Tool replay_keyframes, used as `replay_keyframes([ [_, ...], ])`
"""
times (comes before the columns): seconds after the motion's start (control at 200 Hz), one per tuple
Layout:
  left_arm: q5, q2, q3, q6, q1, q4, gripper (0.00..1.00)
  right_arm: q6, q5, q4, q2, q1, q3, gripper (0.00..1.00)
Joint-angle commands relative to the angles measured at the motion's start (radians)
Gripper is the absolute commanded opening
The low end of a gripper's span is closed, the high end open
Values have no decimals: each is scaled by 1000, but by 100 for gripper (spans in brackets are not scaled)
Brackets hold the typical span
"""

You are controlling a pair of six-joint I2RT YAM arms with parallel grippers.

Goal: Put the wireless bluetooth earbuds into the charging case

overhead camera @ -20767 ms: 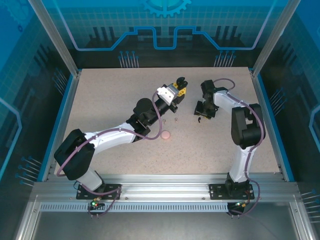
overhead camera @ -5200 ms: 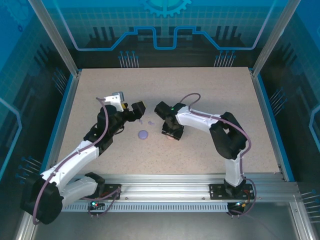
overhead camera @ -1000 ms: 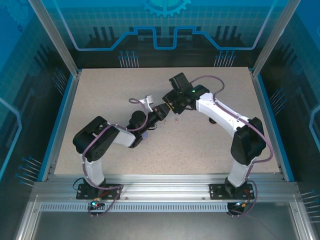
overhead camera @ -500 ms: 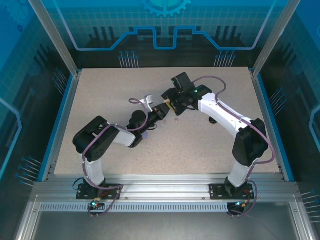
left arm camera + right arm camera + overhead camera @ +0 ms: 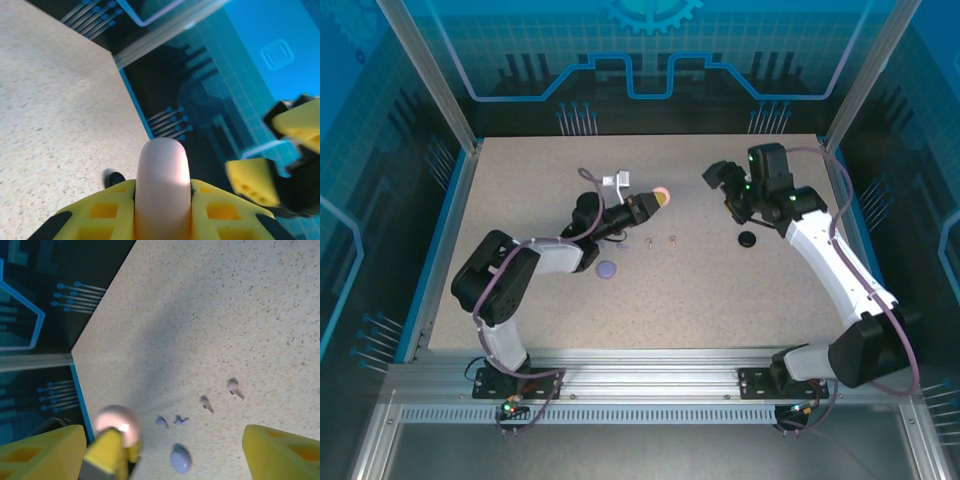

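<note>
Speckled beige tabletop (image 5: 520, 300) under both my arms. L arm comes in from near-left, reaching twd table centre. R arm runs up the right side, wrist over the far-right area.

L claw (image 5: 648, 204): pinched almost fully in on the round pink plastic charging case (image 5: 661, 197). Case is gripped edge-on btw my yellow fingers (image 5: 100, 215), rounded rim sticking out past the tips.

R claw (image 5: 162, 435): fingers spread wide, nothing btw them. It sits well to the right of the pink case and faces back twd it.

Round lilac case (image 5: 607, 269): flat on table, near side of L claw, not touching it.

Round black case (image 5: 748, 238): flat on table, close beside my R forearm.

Earbuds, all loose on the table:
- 2 tiny lilac stemmed earbuds (image 5: 161, 421), close together, btw lilac case and pink case.
- 2 more tiny pale stemmed earbuds (image 5: 648, 241), a bit apart from each other, just right of the lilac pair. Too small to call the colour.

All four lie apart from every case, on the near side of my L claw.
</note>
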Motion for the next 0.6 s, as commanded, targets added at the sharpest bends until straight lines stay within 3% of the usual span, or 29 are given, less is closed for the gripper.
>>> replay_keyframes([
  [0.0, 253, -64, 102, 142, 13, -196, 1, -213, -125, 175, -38, -37, -114, 81],
  [0.105, 346, -75, 175, 243, 21, -357, 0, -377, -249, 296, -69, -40, -176, 80],
  [0.21, 391, -73, 211, 279, 27, -423, 0, -461, -296, 339, -103, -38, -216, 79],
  [0.595, 391, -67, 247, 286, 30, -451, 0, -500, -404, 415, -91, -10, -233, 78],
])
